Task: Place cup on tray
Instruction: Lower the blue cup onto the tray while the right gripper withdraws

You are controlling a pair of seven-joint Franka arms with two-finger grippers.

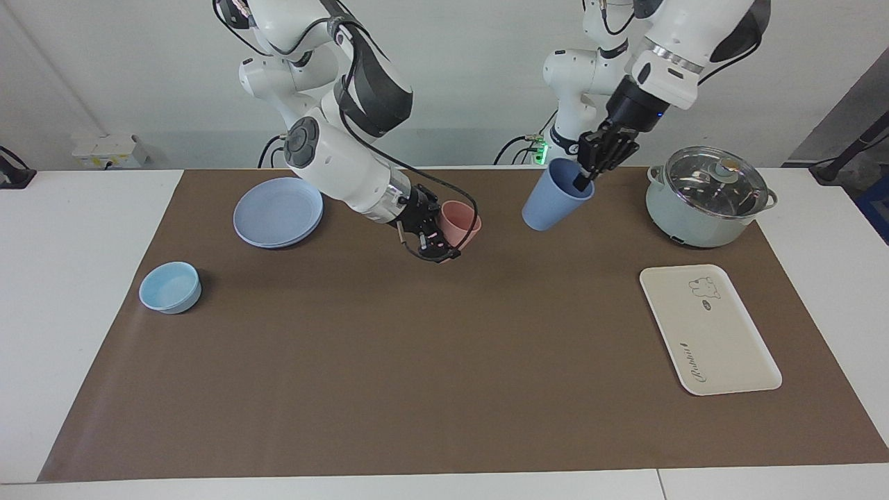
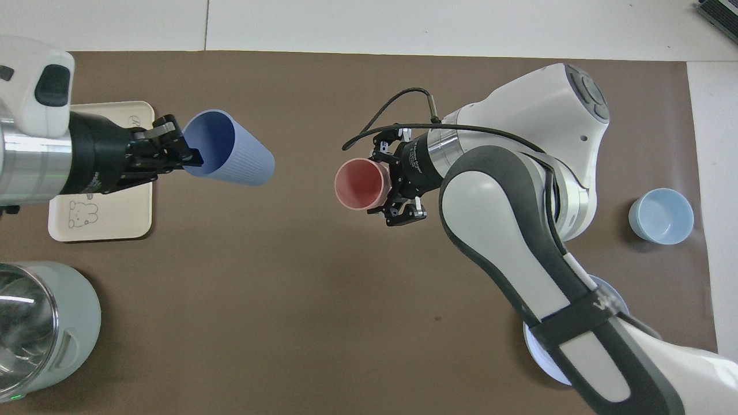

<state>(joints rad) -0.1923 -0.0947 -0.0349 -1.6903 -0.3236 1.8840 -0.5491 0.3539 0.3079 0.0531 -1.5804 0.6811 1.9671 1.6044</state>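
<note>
The periwinkle-blue cup point(image 1: 552, 198) point(image 2: 230, 153) hangs tilted in the air, with my left gripper point(image 1: 582, 182) point(image 2: 193, 158) shut on its rim, one finger inside and one outside. It is over the brown mat between the pot and the pink cup, beside the tray's edge in the overhead view. The cream tray point(image 1: 708, 333) point(image 2: 127, 213) lies flat toward the left arm's end, with nothing on it. My right gripper point(image 1: 439, 239) point(image 2: 389, 187) is around the salmon-pink cup point(image 1: 460, 222) point(image 2: 360, 184), held tilted low over the mat's middle.
A pale green pot with a glass lid point(image 1: 708, 198) point(image 2: 34, 323) stands nearer to the robots than the tray. Toward the right arm's end lie a round blue plate point(image 1: 278, 212) and a light-blue bowl point(image 1: 170, 286) point(image 2: 661, 216).
</note>
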